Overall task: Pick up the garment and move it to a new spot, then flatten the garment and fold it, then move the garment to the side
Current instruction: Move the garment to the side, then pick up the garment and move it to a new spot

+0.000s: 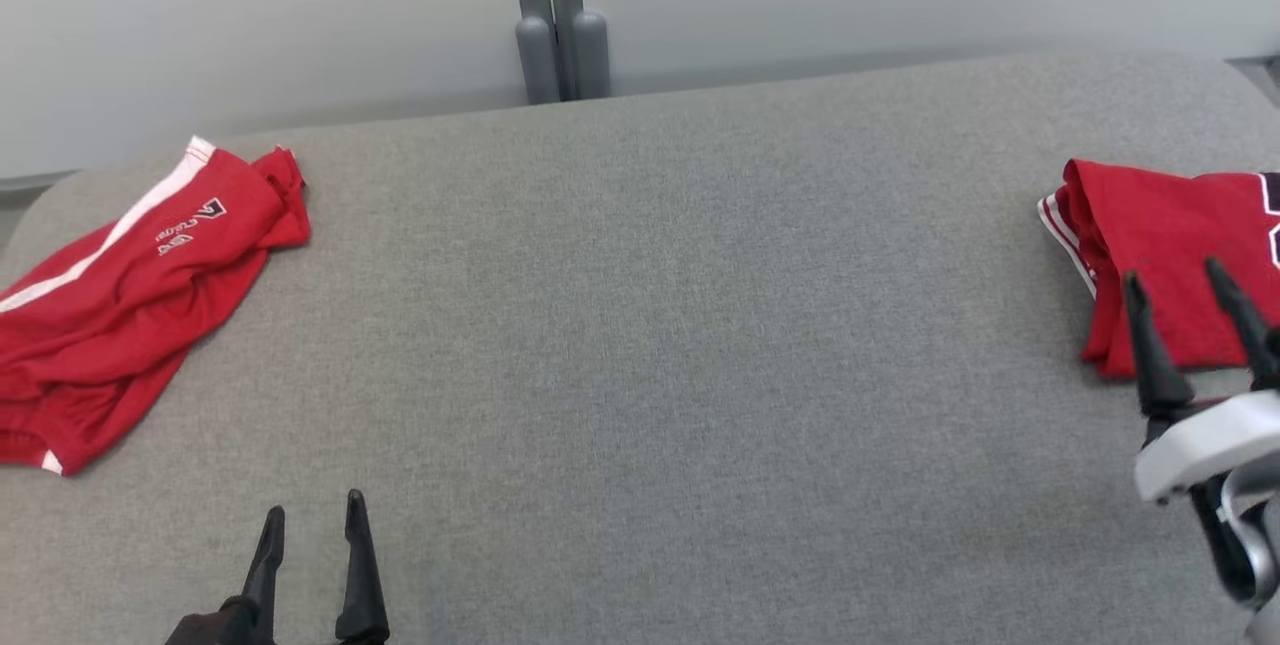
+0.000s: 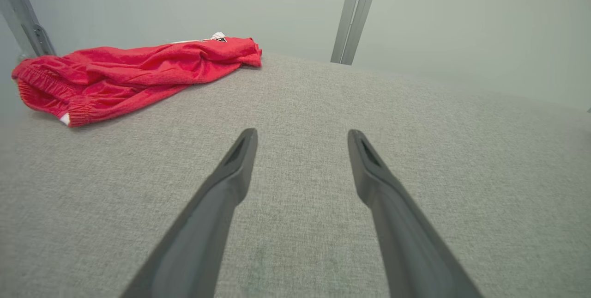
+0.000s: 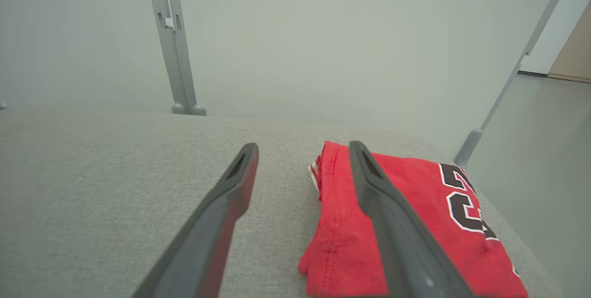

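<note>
A grey fabric-covered bench (image 1: 640, 325) stands before a pale wall, with a grey upright post (image 1: 557, 15) behind the middle of its far edge. A folded red garment (image 1: 1150, 215) with dark, white-edged lettering lies flat at the bench's right edge. The right end effector (image 1: 1174, 271) is over the near part of this garment, its two dark fingers spread wide with nothing between them. In the right wrist view, one finger of the right end effector (image 3: 303, 145) crosses the folded red garment (image 3: 425, 187) and the other lies over bare bench; whether either touches is unclear.

Crumpled red shorts (image 1: 130, 305) with a white side stripe lie at the left edge, well apart. The left end effector (image 1: 314, 507) is near the bench's near edge, left of centre, fingers parted and holding nothing.
</note>
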Controlling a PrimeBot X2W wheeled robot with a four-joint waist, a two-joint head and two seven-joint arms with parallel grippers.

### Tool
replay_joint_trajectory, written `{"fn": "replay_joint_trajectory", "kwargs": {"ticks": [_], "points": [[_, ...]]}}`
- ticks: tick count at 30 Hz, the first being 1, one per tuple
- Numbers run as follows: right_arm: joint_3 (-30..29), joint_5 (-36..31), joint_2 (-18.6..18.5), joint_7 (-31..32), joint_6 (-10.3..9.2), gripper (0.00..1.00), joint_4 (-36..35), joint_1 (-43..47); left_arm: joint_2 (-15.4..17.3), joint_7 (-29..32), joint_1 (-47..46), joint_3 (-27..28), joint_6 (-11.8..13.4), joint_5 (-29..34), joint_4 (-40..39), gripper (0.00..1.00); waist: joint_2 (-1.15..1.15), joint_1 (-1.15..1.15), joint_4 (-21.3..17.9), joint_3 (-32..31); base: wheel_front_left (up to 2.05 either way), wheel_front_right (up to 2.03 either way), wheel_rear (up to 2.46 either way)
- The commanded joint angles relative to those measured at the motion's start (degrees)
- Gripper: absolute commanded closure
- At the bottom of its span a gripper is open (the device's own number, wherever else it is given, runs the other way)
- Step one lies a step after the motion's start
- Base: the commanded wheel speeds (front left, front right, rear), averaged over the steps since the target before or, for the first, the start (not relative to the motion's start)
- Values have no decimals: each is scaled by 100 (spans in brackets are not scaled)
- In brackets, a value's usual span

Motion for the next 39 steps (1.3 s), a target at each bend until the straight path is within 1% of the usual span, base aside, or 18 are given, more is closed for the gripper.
{"fn": "replay_joint_trajectory", "kwargs": {"ticks": [1,3,7,11,13,19,29,31,34,38,39], "points": [[-86,-158,137,-14,-6,0,-170,238,16,-16,96,67,6,18,-27,0,0,0,-7,-404,0,0,0],[-131,-426,428,-14,-6,0,-453,627,16,-16,173,142,-39,66,11,0,0,0,0,-449,0,0,0],[-309,-693,894,-15,-6,0,-764,1193,18,-16,242,278,-55,110,116,0,0,0,54,-575,0,0,0],[-412,-926,1210,-15,-6,0,-981,1520,18,-16,310,383,-80,99,133,0,0,0,46,-636,0,0,0],[-348,-997,1337,-15,-5,0,-1032,1593,17,-16,334,378,-98,118,156,0,0,0,40,-646,0,0,0],[-349,-1086,1488,-15,-6,0,-1095,1660,18,-16,334,371,-139,158,173,0,0,0,69,-682,0,0,0],[-348,-1092,1526,-15,-5,0,-1072,1726,18,-16,292,301,-153,125,168,0,0,0,163,-656,0,0,0],[-429,-1122,1555,-15,-5,0,-1087,1770,19,-16,243,300,-144,151,173,0,0,0,265,-660,0,0,0],[-394,-1137,1611,-15,-5,0,-1106,1803,18,-16,198,306,-148,179,158,0,0,0,477,-679,0,0,0],[-323,-1127,1661,-15,-5,0,-1089,1843,19,-16,183,301,-179,200,172,0,0,0,912,-728,0,0,0],[-327,-1116,1684,-15,-5,0,-1086,1856,19,-16,181,293,-182,201,175,0,0,0,1080,-746,0,0,0]]}}
